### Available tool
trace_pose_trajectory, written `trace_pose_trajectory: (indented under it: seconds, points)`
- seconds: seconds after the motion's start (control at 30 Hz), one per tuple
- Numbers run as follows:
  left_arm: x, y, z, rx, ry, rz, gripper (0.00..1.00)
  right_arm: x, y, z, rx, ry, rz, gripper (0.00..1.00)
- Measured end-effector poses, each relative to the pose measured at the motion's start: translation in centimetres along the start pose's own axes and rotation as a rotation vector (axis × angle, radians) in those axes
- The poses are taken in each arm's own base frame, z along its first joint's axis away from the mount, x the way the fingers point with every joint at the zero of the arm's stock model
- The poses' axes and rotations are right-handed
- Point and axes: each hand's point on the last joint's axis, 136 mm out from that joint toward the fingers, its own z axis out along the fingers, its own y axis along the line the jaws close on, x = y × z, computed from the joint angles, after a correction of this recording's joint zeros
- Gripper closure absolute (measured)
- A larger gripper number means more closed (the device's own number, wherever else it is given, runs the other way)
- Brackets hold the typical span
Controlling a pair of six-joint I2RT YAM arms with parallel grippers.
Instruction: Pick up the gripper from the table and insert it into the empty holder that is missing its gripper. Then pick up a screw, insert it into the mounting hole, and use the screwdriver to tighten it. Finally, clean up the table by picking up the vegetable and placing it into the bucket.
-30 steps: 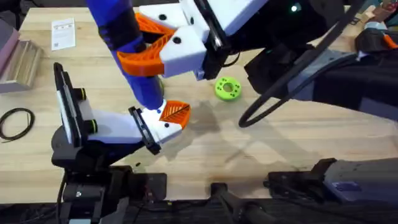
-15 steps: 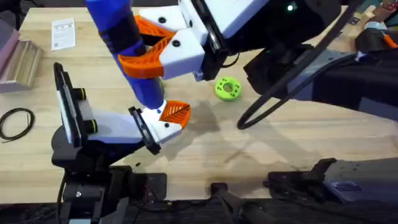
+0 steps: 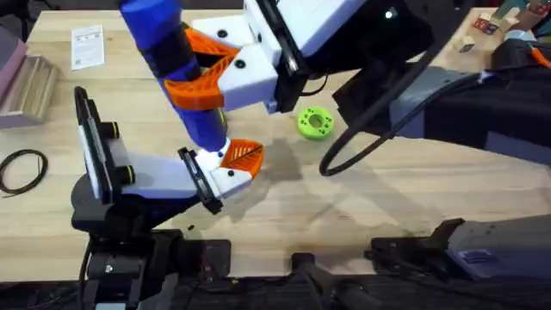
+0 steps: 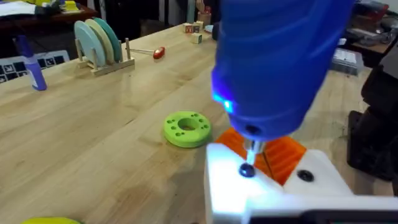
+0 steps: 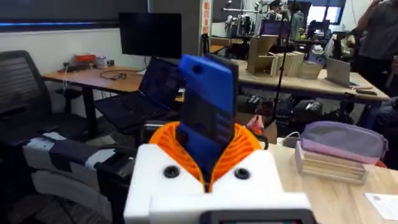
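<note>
My right gripper (image 3: 200,76) reaches in from the right and is shut on the blue screwdriver (image 3: 176,60), its orange pads clamped on the barrel (image 5: 208,118). The screwdriver stands nearly upright with a blue light on, and its metal tip (image 4: 250,149) rests on a dark screw (image 4: 247,170) in the white holder (image 3: 225,179). That holder sits at the front of my left gripper (image 3: 228,168), and the orange ribbed gripper (image 3: 242,155) is seated in it (image 4: 280,152). A yellow rounded edge, likely the vegetable (image 4: 46,219), lies close by. The bucket is out of view.
A green disc with holes (image 3: 315,121) lies on the wooden table (image 3: 387,198) just right of the holder. A black cable loop (image 3: 21,168), a paper card (image 3: 87,46) and a box stack (image 3: 26,86) are at the left. A disc rack (image 4: 99,40) and a red-handled tool (image 4: 158,53) stand farther off.
The right arm and the screwdriver's top have drifted slightly left. The tip stays on the screw, and the left arm has not moved.
</note>
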Motion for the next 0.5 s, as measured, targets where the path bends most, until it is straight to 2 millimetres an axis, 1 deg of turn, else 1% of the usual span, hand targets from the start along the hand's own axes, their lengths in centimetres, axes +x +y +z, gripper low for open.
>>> trace_pose_trajectory:
  seconds: [0.3,0.5]
  points:
    - [0.0,0.0,0.0,0.000,0.000,0.000,0.984,0.2,-0.1,0.0,0.001,0.002,0.004,0.979]
    - [0.0,0.0,0.0,0.000,0.000,0.000,0.984,1.2,-0.6,0.0,0.005,0.012,0.028,0.979]
